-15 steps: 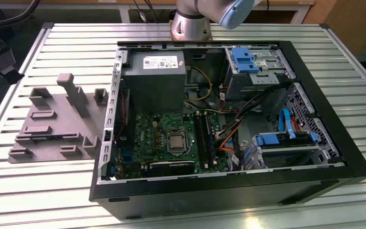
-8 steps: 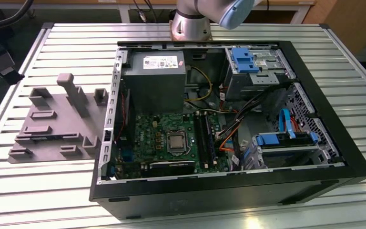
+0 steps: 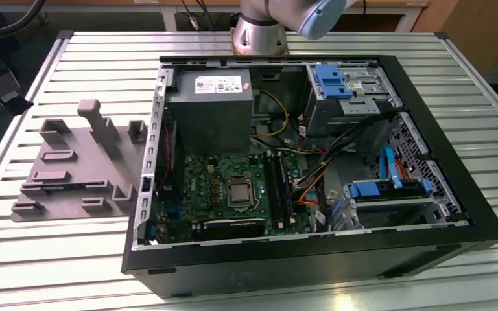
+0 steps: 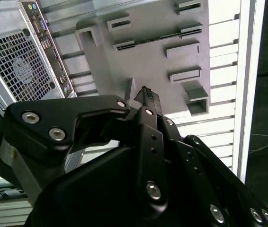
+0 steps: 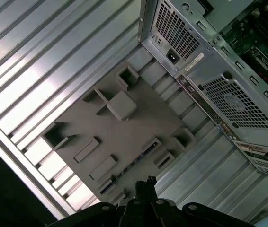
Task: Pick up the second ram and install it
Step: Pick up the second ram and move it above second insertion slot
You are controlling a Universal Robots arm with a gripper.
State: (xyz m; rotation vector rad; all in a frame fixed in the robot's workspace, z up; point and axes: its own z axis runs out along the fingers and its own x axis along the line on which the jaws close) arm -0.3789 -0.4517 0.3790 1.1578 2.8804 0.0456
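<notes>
Second ram point(image 4: 157, 37) is sitting edge-up in the slots of the grey holder plate point(image 4: 148, 61), so likely staying graspable, at 9 o'clock from the PC case point(image 3: 318, 262) in the exterior view. The gripper point(image 4: 147, 97) is hovering over the plate, fingers together, holding nothing.

An open black case point(image 3: 318, 262) lies on a slatted metal table point(image 3: 93, 58). Inside it, a grey power supply point(image 3: 210, 110) sits behind a green board point(image 3: 201, 178) with a square socket point(image 3: 240, 192). Blue drive brackets point(image 3: 333, 81) and a blue cable point(image 3: 388, 165) lie toward the exterior view's right. A grey plate point(image 3: 76, 172) with upright posts rests just beside the case, on the exterior view's left. In the second wrist view, the case's fan grille point(image 4: 18, 64) faces the plate.
</notes>
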